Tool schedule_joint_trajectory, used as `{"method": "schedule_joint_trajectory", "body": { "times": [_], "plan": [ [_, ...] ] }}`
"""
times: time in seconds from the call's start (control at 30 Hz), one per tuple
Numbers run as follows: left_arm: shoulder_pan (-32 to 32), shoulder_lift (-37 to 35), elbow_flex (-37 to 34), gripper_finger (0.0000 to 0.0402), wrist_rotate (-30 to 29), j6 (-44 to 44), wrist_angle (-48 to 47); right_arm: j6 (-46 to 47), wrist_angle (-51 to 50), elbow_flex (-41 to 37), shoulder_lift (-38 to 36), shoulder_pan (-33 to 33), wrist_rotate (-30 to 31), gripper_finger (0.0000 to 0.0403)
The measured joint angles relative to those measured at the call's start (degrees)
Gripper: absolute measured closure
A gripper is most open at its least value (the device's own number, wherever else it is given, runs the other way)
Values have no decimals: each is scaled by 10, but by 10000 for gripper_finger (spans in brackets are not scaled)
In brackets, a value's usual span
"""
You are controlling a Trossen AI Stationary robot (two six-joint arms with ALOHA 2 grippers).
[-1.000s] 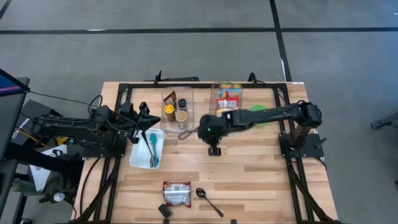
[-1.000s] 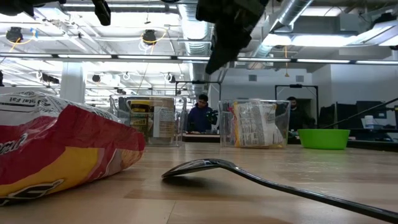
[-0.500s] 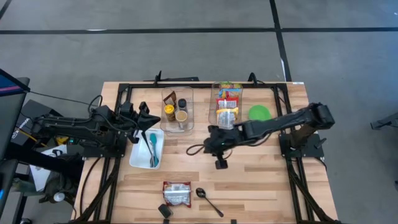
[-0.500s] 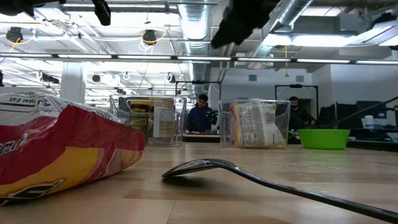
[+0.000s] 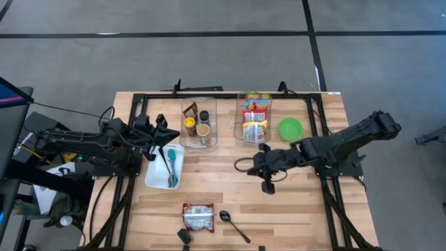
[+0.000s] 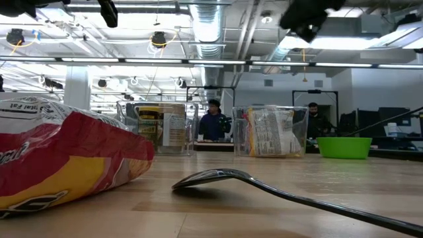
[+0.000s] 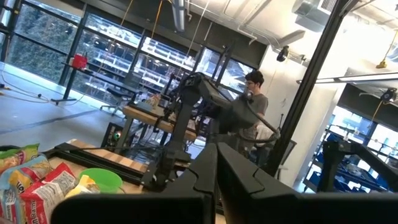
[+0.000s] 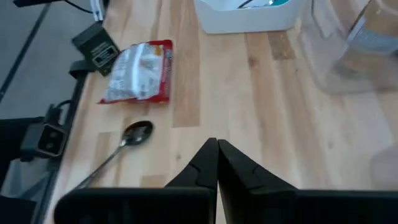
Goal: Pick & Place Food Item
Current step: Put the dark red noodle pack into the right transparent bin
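Right end effector point(image 5: 268, 187) hangs mid-table, fingers pressed together, holding nothing. Food packet point(image 5: 198, 216) lies at near edge beside spoon point(image 5: 233, 224). I'd spread fingers first, drop square over pkt, avoid the spoon. Left end effector point(image 5: 167, 132) pressed together, parked by white tray point(image 5: 155, 175).

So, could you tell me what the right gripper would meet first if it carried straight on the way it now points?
Probably the bare table. The shut right gripper points down across open wood, between the spoon and the white tray; the snack packet lies off to one side, though depth is unclear.
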Motion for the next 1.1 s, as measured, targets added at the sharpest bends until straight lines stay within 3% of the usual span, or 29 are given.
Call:
{"method": "schedule_joint_trajectory", "body": {
  "times": [0.53, 0.8, 1.1],
  "plan": [
    [0, 0, 0, 398, 0, 4, 2, 205, -9, -105, -14, 145, 143, 403],
    [0, 0, 0, 398, 0, 5, 2, 326, 38, -138, -14, 166, 146, 403],
    [0, 0, 0, 398, 0, 4, 3, 325, 51, -138, -14, 164, 163, 403]
  ]
}}
